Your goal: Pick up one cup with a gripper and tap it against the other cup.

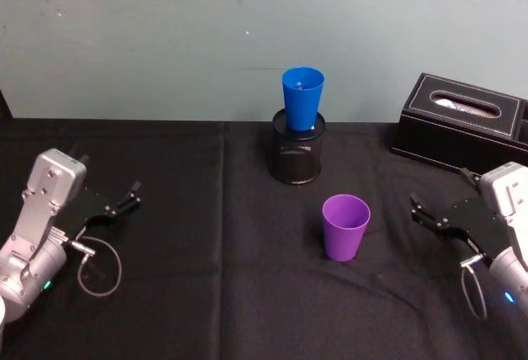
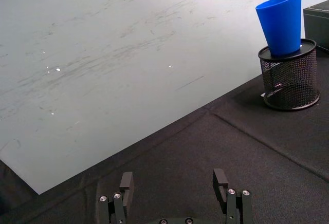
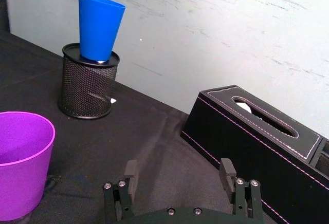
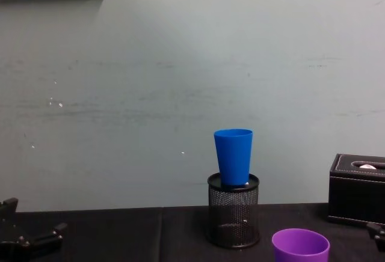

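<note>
The purple cup (image 1: 345,226) stands upright on the black cloth near the middle; its rim shows in the chest view (image 4: 300,245) and it appears in the right wrist view (image 3: 21,161). The blue cup (image 1: 302,98) sits upright on the closed top of an upturned black wire-mesh pen holder (image 1: 296,156) behind it, also seen from both wrists (image 2: 281,22) (image 3: 99,26). My right gripper (image 1: 422,211) is held open above the table to the right of the purple cup, apart from it. At the left of the table my left gripper (image 1: 132,195) is open and holds nothing.
A black tissue box (image 1: 462,120) stands at the back right, close behind the right arm. A pale wall (image 1: 247,30) rises just behind the table. A cable loop (image 1: 99,267) hangs by the left arm.
</note>
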Controlling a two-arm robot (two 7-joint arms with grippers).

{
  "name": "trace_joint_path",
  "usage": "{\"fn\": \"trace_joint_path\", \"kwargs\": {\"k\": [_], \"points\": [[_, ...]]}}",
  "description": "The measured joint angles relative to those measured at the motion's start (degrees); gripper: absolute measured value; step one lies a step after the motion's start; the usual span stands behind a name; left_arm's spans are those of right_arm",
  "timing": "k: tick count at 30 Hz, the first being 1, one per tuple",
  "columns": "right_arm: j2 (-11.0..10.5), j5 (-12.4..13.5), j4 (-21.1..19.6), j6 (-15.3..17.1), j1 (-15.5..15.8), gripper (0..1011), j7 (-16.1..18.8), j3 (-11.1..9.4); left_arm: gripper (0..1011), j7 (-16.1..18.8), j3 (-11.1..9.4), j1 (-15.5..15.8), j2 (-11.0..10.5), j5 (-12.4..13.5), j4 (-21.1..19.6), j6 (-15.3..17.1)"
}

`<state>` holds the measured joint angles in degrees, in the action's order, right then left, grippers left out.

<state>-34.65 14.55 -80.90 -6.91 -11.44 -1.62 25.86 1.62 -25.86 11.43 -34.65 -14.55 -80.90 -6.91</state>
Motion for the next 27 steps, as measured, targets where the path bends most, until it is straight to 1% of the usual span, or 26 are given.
{"fn": "trace_joint_path", "kwargs": {"k": [27], "points": [[0.0,0.0,0.0,0.0,0.0,1003,0.0,0.0,1011,0.0,0.0,0.0,0.0,0.0,0.0,0.0]]}}
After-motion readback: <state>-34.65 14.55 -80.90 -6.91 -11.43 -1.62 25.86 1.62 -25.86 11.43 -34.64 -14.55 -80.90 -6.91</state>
